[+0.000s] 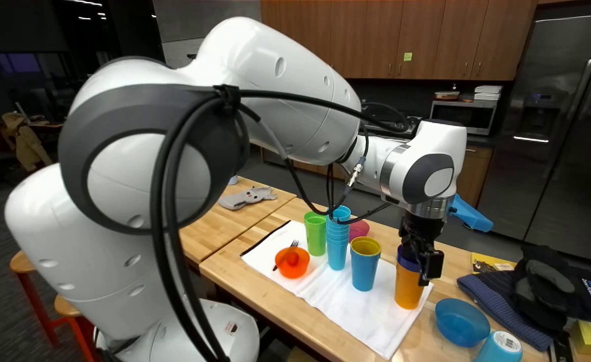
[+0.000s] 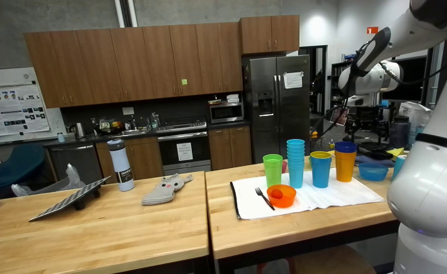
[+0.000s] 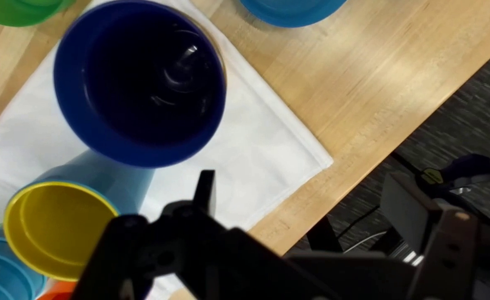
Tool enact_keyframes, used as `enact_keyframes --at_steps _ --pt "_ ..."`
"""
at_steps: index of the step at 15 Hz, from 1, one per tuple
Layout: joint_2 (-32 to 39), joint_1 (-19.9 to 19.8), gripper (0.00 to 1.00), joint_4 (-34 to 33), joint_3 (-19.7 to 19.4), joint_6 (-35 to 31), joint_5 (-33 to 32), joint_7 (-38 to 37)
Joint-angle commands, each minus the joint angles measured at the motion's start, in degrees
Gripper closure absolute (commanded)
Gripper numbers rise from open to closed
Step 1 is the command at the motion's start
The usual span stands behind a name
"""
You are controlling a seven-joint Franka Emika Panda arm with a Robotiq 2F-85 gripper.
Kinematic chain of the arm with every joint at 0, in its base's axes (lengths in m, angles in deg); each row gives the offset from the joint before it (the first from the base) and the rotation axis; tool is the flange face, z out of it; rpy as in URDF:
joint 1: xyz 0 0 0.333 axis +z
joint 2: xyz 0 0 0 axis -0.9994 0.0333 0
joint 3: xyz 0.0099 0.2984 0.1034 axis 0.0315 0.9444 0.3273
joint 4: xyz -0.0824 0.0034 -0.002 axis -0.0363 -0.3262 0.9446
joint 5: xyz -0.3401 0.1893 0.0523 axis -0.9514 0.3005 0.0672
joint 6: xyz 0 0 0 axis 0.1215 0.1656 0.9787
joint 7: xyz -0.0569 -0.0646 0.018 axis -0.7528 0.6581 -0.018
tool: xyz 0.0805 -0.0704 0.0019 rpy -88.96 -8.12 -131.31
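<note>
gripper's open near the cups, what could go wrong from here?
1. The open fingers could clip the dark blue cup nested in the orange cup, perhaps tipping both; the gap is hard to judge.
2. The white cloth runs under that pair, so a snag might drag them.
3. The tall stack of light blue cups might topple if knocked.
</note>
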Motion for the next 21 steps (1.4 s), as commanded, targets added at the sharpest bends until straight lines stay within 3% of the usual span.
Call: enact_keyframes --at_steps 1,7,11,15,21 --pt "0.46 2.83 0.0 -2.13 -3.78 0.71 -2.01 0.0" --pt "0.26 6.67 0.0 -3.77 -6.08 -1.89 -5.34 0.04" --pt "-4.23 16.4 0.0 -1.76 -11.45 -2.61 -10.68 0.03" --pt "-10.51 25.64 0.0 0.08 -18.96 -2.4 -22.49 0.0" --pt "-17.61 33.44 0.0 -2.74 -27.28 0.07 -33.4 0.01"
